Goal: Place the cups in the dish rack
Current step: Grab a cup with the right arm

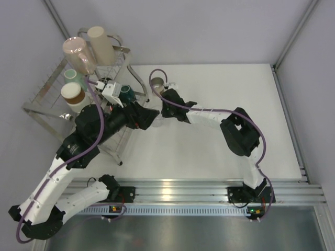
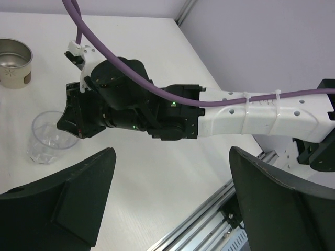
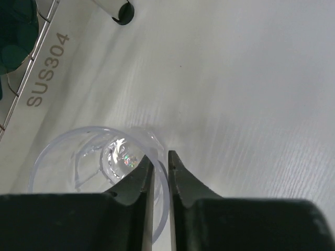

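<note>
Only legible text is "SUS304" (image 3: 46,70), stamped on a flat metal strip of the dish rack (image 1: 48,89); nothing else readable. White wood-grain surface (image 1: 209,89), plain grey walls around it, aluminium rail (image 1: 183,188) along the near edge. The rack sits at the far left corner and holds a pink cup (image 1: 78,52), a beige cup (image 1: 100,44), a green-inside cup (image 1: 73,77), a brown-banded cup (image 1: 72,94) and a dark teal cup (image 1: 125,93). The clear glass cup (image 3: 78,157) is upright on the surface just beside the rack's right side, with the steel cup (image 2: 13,63) near it toward the far edge. The right arm is folded leftward and low, right tool (image 3: 159,159) pinched on the glass cup's rim, one finger inside and one outside. The left arm reaches from the near left corner over the rack, left tool (image 2: 171,154) spread wide, holding nothing.
</note>
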`<action>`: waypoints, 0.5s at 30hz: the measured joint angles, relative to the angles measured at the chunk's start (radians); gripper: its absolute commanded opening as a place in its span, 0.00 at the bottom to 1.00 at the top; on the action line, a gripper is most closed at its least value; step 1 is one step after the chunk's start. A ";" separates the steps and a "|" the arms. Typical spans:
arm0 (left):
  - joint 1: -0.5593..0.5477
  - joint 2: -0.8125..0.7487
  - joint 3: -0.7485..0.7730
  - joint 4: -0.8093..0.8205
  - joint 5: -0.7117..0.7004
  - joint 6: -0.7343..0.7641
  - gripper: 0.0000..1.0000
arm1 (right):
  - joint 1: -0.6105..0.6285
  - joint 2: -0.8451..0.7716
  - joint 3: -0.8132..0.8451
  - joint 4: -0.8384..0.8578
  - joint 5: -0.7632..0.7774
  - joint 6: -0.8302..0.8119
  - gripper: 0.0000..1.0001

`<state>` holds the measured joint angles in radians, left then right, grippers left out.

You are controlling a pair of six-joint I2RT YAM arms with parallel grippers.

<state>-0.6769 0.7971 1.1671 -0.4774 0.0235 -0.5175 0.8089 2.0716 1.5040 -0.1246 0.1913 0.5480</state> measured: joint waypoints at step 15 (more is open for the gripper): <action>0.000 0.048 -0.045 0.102 0.192 -0.201 0.93 | -0.312 -0.747 -0.856 0.381 -0.315 0.176 0.00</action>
<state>-0.6773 0.8452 1.1217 -0.3752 0.2153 -0.7185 0.4973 1.3251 0.6476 0.2562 -0.1242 0.7242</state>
